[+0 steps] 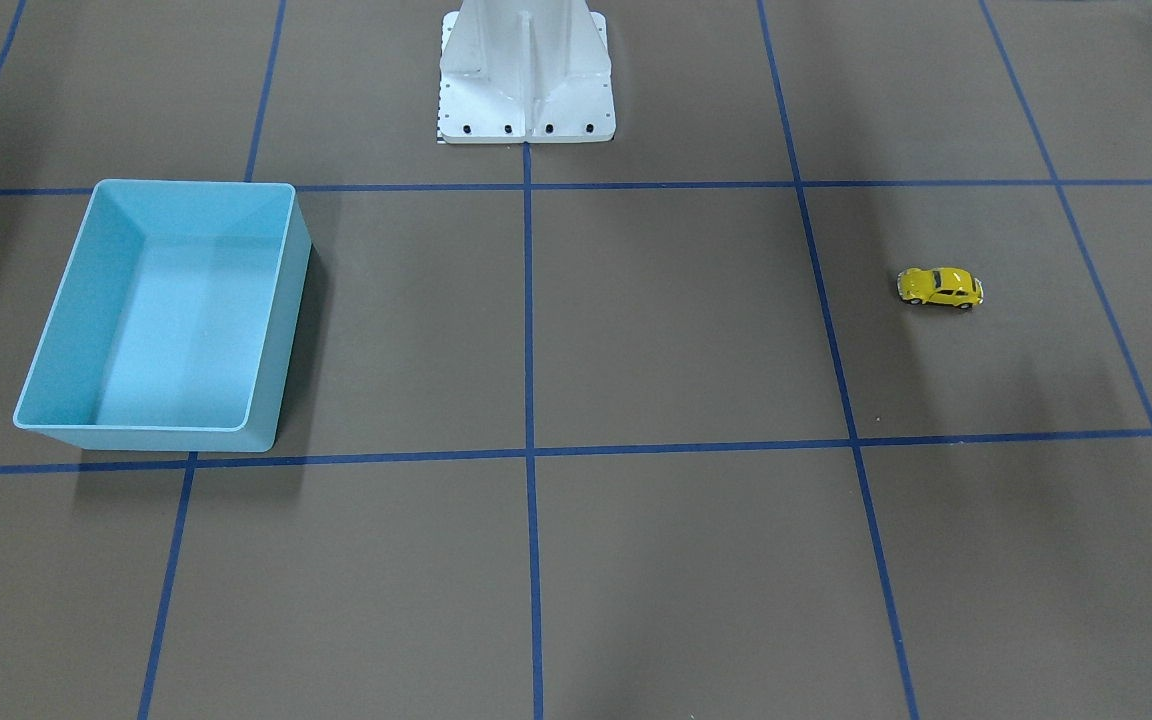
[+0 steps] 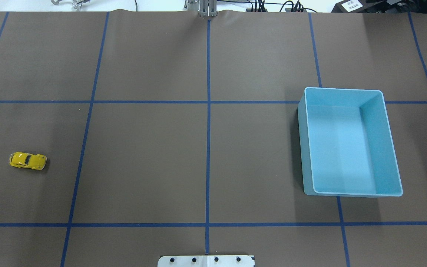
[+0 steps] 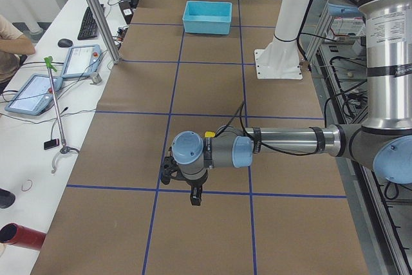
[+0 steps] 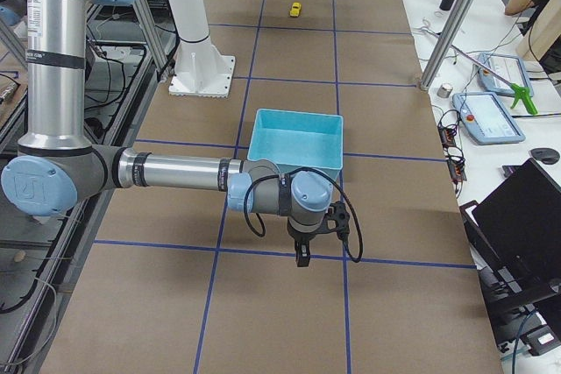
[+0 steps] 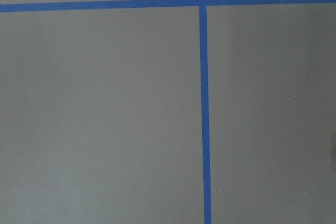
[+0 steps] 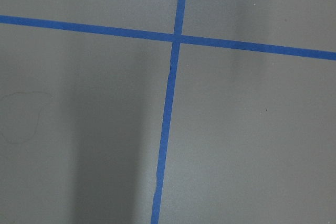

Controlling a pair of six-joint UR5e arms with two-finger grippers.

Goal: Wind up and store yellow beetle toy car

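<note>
Black fingers of the left gripper (image 3: 195, 199) point down over the brown table (image 3: 212, 236) at its left end. The right gripper (image 4: 302, 258) hangs likewise just right of the bin (image 4: 294, 151); whether either is spread or pressed together cannot be told. The car (image 2: 27, 160) stands on its wheels at the left, well apart from the bin.

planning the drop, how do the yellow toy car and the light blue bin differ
Size: the glossy yellow beetle toy car is tiny; the light-blue rectangular plastic bin is far larger. Shape: car rounded, bin boxy and open-topped. Side: car on the robot's left, bin on its right. Both rest on the brown table.
</note>
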